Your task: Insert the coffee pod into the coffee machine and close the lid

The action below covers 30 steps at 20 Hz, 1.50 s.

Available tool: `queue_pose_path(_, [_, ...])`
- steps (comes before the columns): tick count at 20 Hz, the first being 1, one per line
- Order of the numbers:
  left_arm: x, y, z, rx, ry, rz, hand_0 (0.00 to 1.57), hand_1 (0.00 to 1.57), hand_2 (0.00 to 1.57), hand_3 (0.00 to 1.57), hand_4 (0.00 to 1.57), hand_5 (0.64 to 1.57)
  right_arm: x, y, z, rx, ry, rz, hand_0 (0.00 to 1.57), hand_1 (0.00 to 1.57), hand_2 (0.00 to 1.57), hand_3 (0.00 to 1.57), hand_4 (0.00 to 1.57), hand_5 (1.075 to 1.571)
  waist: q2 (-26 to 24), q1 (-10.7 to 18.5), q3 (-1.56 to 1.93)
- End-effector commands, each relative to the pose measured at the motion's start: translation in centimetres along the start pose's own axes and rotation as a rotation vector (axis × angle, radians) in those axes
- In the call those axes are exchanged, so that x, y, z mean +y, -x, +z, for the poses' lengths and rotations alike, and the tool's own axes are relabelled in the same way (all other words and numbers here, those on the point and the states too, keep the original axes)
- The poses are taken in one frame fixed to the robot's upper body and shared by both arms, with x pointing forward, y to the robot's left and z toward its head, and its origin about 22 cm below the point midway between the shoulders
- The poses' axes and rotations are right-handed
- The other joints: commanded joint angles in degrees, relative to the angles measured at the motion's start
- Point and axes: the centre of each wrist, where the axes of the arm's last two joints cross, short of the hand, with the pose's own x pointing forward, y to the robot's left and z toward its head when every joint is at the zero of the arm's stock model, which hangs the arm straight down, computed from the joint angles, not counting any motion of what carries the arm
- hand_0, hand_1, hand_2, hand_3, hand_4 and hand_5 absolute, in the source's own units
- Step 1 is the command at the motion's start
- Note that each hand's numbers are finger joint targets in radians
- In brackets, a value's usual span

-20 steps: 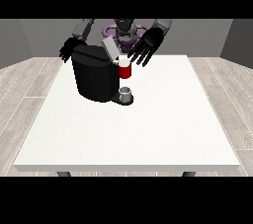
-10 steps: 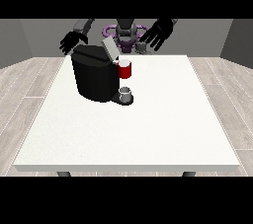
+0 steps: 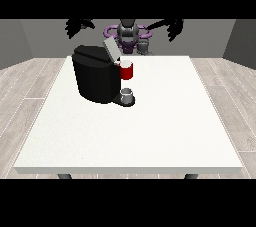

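1. The coffee machine (image 3: 97,78) stands on the far left part of the white counter (image 3: 150,131), a squat black block with its grey lid (image 3: 110,50) tilted up and open at the top.
2. A red holder (image 3: 127,70) juts from the machine's right side, with a pale top that may be the coffee pod; I cannot tell for certain whether the pod sits inside it.
3. Under the holder a small grey cup (image 3: 127,94) rests on the machine's base.
4. The robot hand at the view's left (image 3: 79,25) hangs high above the far edge of the counter, well apart from the machine. Its fingers look spread and point down, holding nothing.
5. The robot hand at the view's right (image 3: 174,27) is likewise raised, far from the lid and the holder, fingers hanging loosely and empty.
6. Judging by this, the lid is not yet closed, and neither robot hand is in touch with anything.
7. A pod of this kind is probably light and stiff, with thin walls that could dent; it is best taken by its rim or its sides between fingers and thumb.
8. The lid looks rigid and hinged at its lower edge, so a push on its upper free end with straight fingers should swing it down.
9. The machine is likely heavy enough to stay put, yet a sideways shove might slide it on the smooth counter.
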Motion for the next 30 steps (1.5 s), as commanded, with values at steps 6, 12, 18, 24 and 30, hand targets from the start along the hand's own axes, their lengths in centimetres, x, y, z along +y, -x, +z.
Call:
queue_pose_path(6, [-3.7, 4.8, 3.3, 0.031, -0.021, 0.224, 0.00, 0.00, 0.00, 0.00, 0.00, 1.571, 0.4, -3.7, -1.6, -0.089, -0.072, 0.023, 0.00, 0.00, 0.00, 0.00, 0.00, 1.571, -1.6, 6.1, 0.05])
queue_pose_path(12, [-5.0, 5.7, 4.6, -0.016, 0.002, 0.322, 0.00, 0.00, 0.00, 0.00, 0.06, 1.571, 1.1, -5.9, -3.1, -0.134, -0.146, 0.083, 0.00, 0.00, 0.00, 0.00, 0.00, 1.571, 0.5, 9.4, 0.05])
queue_pose_path(18, [-4.1, 5.4, 6.7, -0.002, -0.012, 0.321, 0.00, 0.00, 0.00, 0.00, 0.00, 1.571, 1.1, -5.4, -3.0, -0.097, -0.207, 0.101, 0.00, 0.00, 0.00, 0.00, 0.00, 1.571, -0.1, 10.2, 0.06])
queue_pose_path(24, [-4.8, 2.6, 6.6, -0.066, 0.025, 0.353, 0.00, 0.00, 0.00, 0.00, 0.00, 1.571, 0.0, -4.1, -4.9, -0.110, -0.171, 0.053, 0.00, 0.00, 0.00, 0.00, 0.00, 1.571, 2.9, 14.4, 0.08])
queue_pose_path(30, [-5.5, 1.2, 7.6, -0.071, -0.022, 0.386, 0.00, 0.00, 0.00, 0.00, 0.00, 1.571, 0.3, -4.5, -7.0, -0.110, -0.155, 0.046, 0.00, 0.00, 0.00, 0.00, 0.00, 1.571, 7.0, 12.8, 0.07])
